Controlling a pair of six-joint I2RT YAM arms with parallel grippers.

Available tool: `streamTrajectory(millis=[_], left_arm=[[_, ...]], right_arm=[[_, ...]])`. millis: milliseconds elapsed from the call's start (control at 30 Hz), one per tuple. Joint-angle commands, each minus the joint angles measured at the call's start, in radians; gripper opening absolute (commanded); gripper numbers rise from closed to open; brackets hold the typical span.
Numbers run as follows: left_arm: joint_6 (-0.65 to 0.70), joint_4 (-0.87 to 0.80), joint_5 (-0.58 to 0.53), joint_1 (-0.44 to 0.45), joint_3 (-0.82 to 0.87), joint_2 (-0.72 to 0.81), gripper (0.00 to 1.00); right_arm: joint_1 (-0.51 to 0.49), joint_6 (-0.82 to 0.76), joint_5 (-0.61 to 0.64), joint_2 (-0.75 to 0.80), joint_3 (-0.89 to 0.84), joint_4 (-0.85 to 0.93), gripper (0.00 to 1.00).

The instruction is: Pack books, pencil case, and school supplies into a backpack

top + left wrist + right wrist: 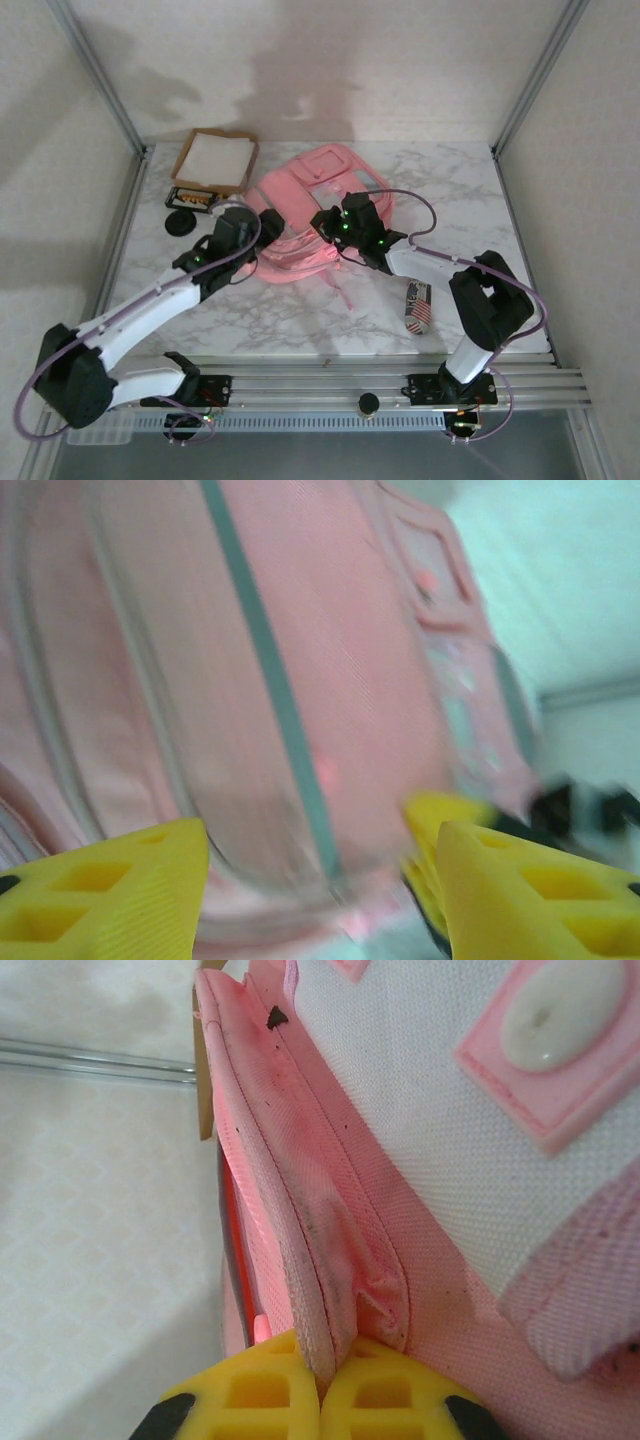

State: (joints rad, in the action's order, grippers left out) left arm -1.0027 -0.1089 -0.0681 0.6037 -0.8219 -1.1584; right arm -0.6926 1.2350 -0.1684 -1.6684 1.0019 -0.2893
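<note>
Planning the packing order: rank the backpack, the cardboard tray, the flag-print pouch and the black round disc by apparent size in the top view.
1. backpack, largest by far.
2. cardboard tray.
3. flag-print pouch.
4. black round disc.

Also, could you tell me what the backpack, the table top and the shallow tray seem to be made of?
The backpack looks like matte woven fabric: a fine weave and stitched seams show up close. The table top looks like marble or a marble-print laminate, white with grey veins; I cannot tell which. The tray looks like plain brown cardboard, matte.
</note>
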Motion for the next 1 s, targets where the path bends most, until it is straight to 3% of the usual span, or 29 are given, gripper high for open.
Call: streamTrajectory(millis=[0,67,333,733,967], left_arm=[[-0.261,-0.021,0.071,0.068,0.062,0.000,0.58],[-0.355,0.003,0.059,0.112,0.073,-0.010,0.56],[-0.455,0.005,-0.009,0.178,-0.044,-0.166,0.50],[-0.593,0.032,-0.126,0.183,-0.130,-0.278,0.42],[-0.668,-0.052,-0.205,0.177,-0.172,-0.332,0.36]], right_arm=[[-0.007,-0.012,-0.087,-0.006,0.068,-0.063,0.00],[-0.007,-0.007,-0.100,-0.008,0.065,-0.059,0.00],[-0.006,0.009,-0.141,-0.010,0.047,-0.077,0.00],[-0.007,0.058,-0.147,0.011,-0.009,-0.144,0.00],[-0.007,0.078,-0.156,0.010,-0.022,-0.170,0.00]])
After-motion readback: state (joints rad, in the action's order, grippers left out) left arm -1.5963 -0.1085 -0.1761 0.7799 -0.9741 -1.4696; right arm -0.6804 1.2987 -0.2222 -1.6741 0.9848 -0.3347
